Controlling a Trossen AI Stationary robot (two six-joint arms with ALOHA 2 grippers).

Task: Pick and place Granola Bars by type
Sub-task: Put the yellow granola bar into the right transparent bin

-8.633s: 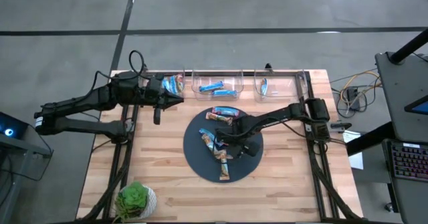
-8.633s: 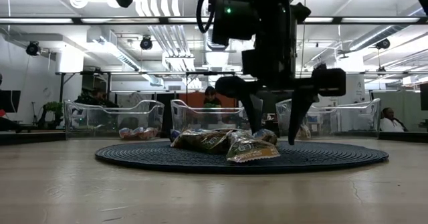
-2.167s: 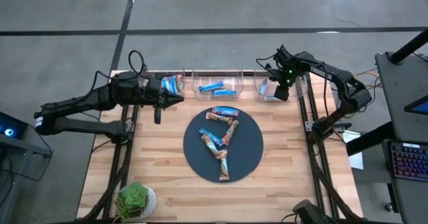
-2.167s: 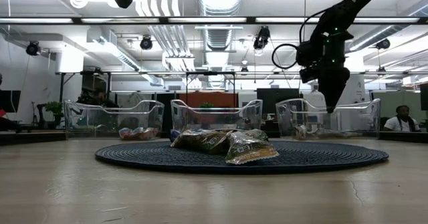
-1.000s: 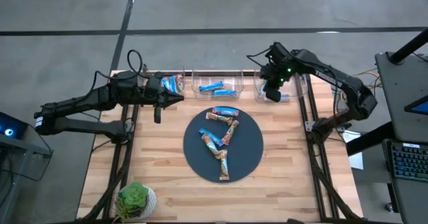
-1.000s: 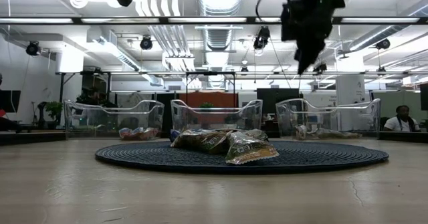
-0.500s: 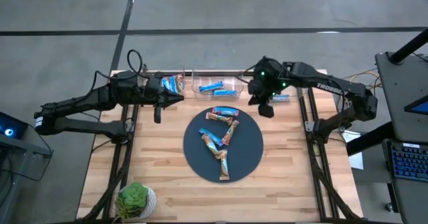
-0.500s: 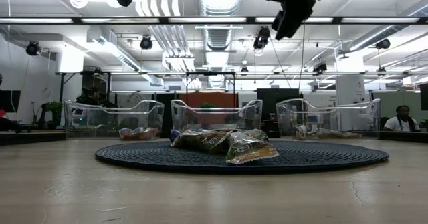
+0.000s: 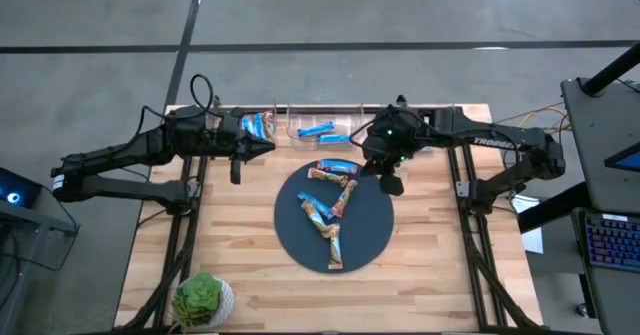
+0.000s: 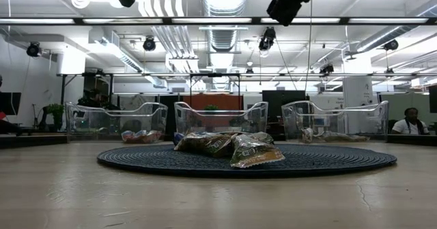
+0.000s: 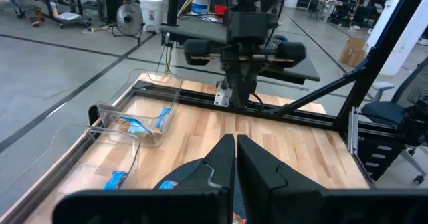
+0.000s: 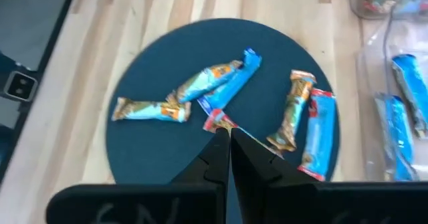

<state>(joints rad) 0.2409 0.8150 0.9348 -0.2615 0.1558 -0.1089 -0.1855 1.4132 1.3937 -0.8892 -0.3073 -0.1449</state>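
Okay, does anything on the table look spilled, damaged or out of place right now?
Nothing stands out. The unsorted granola bars lie in a loose heap on the round dark mat, some overlapping, none off it. The right gripper is shut above the mat's edge; the left gripper is shut beside the left bin.

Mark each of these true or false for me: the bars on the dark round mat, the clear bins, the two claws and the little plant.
1. Several wrapped granola bars lie on the dark round mat. True.
2. The right claw is holding a bar. False: it is shut and empty, hanging over the mat's upper right edge.
3. The clear bins along the far edge are all empty. False: blue-wrapped bars lie in them.
4. The left claw is shut. True; it sits near the left bin.
5. A small potted plant stands in the middle of the mat. False: it stands at the table's near left corner.
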